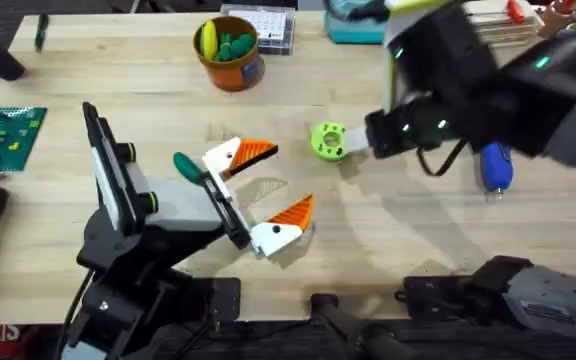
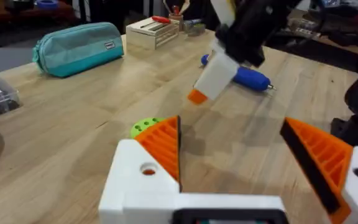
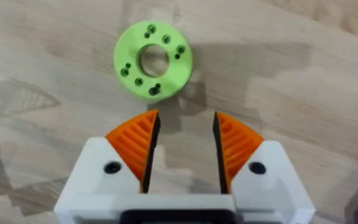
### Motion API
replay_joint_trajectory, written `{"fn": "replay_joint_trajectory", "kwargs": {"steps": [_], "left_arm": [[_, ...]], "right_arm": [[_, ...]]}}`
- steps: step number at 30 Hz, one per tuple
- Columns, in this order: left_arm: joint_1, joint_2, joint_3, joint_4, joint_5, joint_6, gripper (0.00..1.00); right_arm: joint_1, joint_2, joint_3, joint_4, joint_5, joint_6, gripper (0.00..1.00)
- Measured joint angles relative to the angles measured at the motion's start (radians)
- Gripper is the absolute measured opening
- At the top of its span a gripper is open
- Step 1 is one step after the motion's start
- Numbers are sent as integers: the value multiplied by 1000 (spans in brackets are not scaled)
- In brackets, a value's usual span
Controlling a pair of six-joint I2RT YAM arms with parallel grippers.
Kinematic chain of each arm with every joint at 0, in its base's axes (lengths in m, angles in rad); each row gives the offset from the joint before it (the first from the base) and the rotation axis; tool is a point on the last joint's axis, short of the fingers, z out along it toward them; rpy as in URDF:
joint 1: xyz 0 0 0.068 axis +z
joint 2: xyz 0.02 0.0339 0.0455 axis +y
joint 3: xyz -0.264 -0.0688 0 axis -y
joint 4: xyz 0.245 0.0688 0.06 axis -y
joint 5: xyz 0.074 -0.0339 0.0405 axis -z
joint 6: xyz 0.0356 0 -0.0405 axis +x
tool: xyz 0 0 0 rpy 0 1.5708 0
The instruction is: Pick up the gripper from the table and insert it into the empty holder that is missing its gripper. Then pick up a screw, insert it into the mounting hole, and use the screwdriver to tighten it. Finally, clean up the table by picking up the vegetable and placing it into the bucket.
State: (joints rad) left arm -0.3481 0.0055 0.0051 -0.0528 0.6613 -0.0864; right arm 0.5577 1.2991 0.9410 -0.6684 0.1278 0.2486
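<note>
- The work surface is a pale wooden desk (image 1: 148, 70) with visible grain; a teal fabric pouch (image 2: 79, 46) lies at its far side.
- Left pincer (image 1: 268, 190): white body, orange ribbed pads, jaws wide apart, holding nothing. A small glossy dark-green toy vegetable (image 1: 188, 165) lies just beside its upper finger.
- Right pincer (image 3: 184, 149): jaws apart and empty, poised over bare wood just short of a flat lime-green plastic ring (image 3: 153, 60) with a centre bore and small holes around it.
- A stubby bright-blue plastic screwdriver (image 1: 495, 166) with a short metal tip lies on the desk behind the right pincer, untouched.
- A round orange-brown bucket (image 1: 230, 62) with a blue label stands well beyond the left pincer and already holds yellow and green toy pieces.
- Step in hand, as judged: the right arm is approaching the green ring; screw work and clean-up look undone.
- Next move calls for the right pincer to advance, straddle the ring's rim and close; the smooth thin disc may slide on the wood.
</note>
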Motion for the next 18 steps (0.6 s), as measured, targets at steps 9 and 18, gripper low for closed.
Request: {"fn": "replay_joint_trajectory", "kwargs": {"steps": [9, 18], "left_arm": [[0, 0, 0, 0, 0, 0, 985], [0, 0, 0, 0, 0, 0, 985]], "right_arm": [[86, 60, -56, 135, 17, 6, 539], [87, 142, -57, 178, 23, 6, 539]]}}
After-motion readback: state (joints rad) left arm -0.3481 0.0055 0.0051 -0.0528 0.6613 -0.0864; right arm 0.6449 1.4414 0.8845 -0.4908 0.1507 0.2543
